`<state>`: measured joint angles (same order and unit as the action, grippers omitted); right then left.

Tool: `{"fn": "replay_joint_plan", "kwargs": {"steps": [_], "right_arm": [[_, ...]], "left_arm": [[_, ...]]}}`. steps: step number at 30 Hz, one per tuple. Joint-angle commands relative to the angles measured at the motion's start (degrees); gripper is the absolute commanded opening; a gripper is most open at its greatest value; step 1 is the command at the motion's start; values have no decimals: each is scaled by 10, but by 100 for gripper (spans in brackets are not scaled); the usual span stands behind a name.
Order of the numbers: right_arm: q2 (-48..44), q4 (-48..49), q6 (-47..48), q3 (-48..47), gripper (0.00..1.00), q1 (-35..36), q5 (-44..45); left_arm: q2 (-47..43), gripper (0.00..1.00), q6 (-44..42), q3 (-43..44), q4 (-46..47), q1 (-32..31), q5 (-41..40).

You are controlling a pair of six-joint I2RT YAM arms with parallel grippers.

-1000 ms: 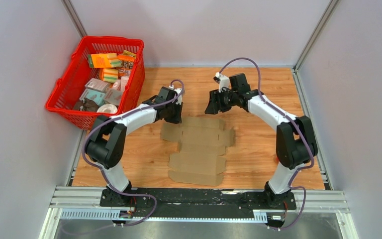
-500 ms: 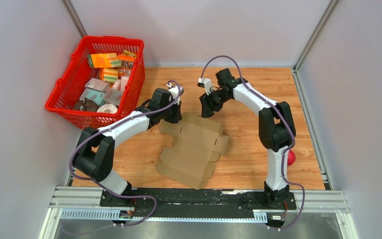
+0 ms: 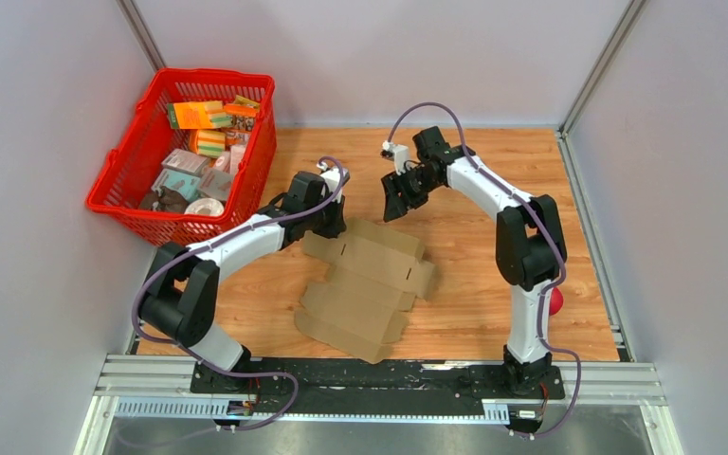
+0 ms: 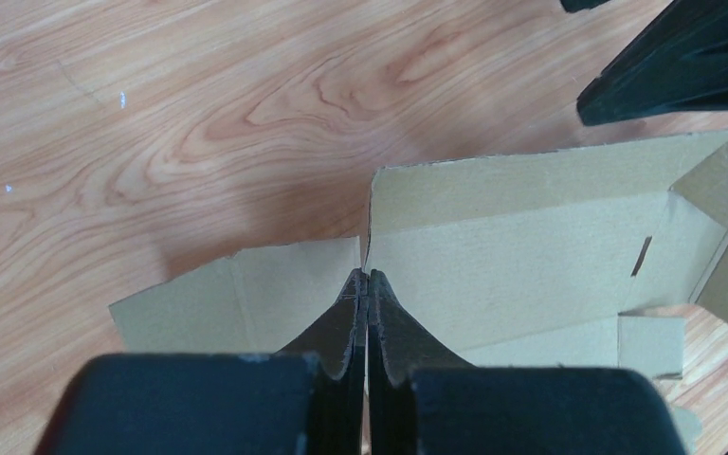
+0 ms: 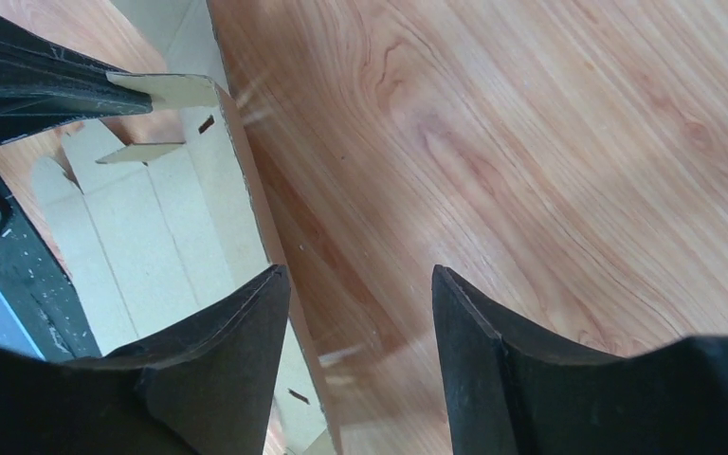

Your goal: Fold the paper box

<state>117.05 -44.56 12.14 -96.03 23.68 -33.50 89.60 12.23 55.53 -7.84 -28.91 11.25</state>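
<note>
The box (image 3: pixel 365 284) lies opened out flat as a brown card blank in the middle of the table (image 3: pixel 493 246). Its long side runs from about 12 o'clock down to 7 o'clock, skewed against the table edges.

The left gripper (image 3: pixel 334 227) sits at the blank's 11 o'clock corner. In the left wrist view, the left gripper (image 4: pixel 367 280) is clenched on the card, with the fingers pressed together on the edge where a slit parts two flaps. The box (image 4: pixel 502 246) spreads away from that pinch toward 3 o'clock, and its far panel casts a shadow on the wood.

The right gripper (image 3: pixel 394 206) hangs just past the blank's 12 o'clock edge, apart from it. The right wrist view shows the right gripper (image 5: pixel 358 275) released, with the fingers spread wide, bare wood between them and nothing held. From there the box (image 5: pixel 180 218) sits at 9 o'clock, its edge passing just beside the near finger.

A red basket (image 3: pixel 133 156) full of small packs stands at the table's 10 o'clock corner. A red ball (image 3: pixel 555 301) rests at 4 o'clock, behind the right arm.
</note>
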Motion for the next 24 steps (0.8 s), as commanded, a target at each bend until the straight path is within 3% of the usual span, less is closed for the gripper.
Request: {"fn": "replay_joint_plan", "kwargs": {"steps": [1, 9, 14, 24], "right_arm": [[-39, 0, -3, -2, 60, -6, -44], [-3, -5, 24, -5, 58, 10, -64], [-7, 4, 30, 7, 53, 34, -19], [-67, 87, 8, 73, 20, 99, 134]], "left_arm": [[-30, 0, -9, -2, 24, -2, 1], [-40, 0, -11, -10, 30, -2, 4], [-47, 0, -1, -19, 41, -2, 0], [-48, 0, 31, -39, 76, -2, 2]]}}
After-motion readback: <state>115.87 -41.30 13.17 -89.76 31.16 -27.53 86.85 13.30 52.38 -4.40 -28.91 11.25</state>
